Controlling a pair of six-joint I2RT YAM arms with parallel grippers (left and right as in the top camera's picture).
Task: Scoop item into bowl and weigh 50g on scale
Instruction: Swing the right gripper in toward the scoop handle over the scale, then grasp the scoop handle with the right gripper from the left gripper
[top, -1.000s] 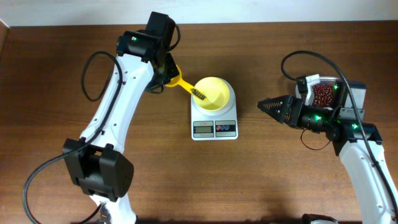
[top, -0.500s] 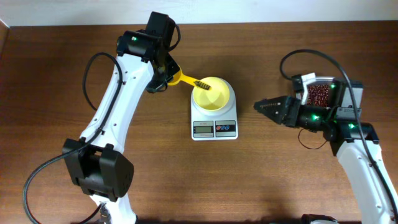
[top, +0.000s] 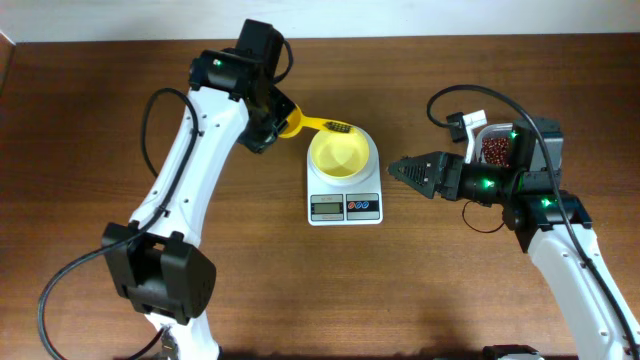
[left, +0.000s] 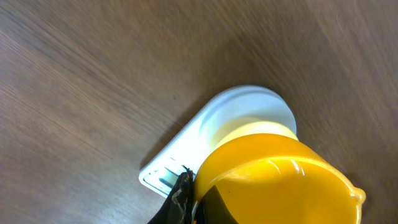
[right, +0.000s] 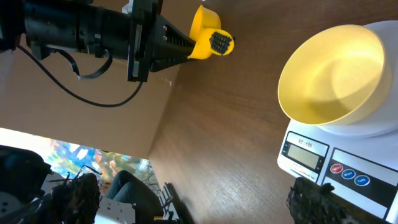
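The pale yellow bowl (top: 343, 155) sits on the white scale (top: 345, 205); no beans show inside it. My left gripper (top: 281, 119) is shut on the cup rim of a yellow scoop (top: 318, 125). The scoop's handle hangs at the bowl's far rim with a black ribbed tip on it. In the left wrist view the scoop (left: 273, 180) fills the bottom right, over the scale (left: 242, 115). My right gripper (top: 396, 168) is open and empty, just right of the scale. The right wrist view shows the bowl (right: 333, 74), the scale (right: 348, 168) and the scoop (right: 208, 34).
A clear plastic container (top: 497, 130) holding red beans (top: 493, 150) stands at the right, partly hidden behind my right arm. A black cable loops above it. The table surface is brown wood.
The scoop's handle has swung over the bowl to its far rim. My right arm has moved left toward the scale, covering more of the bean container.
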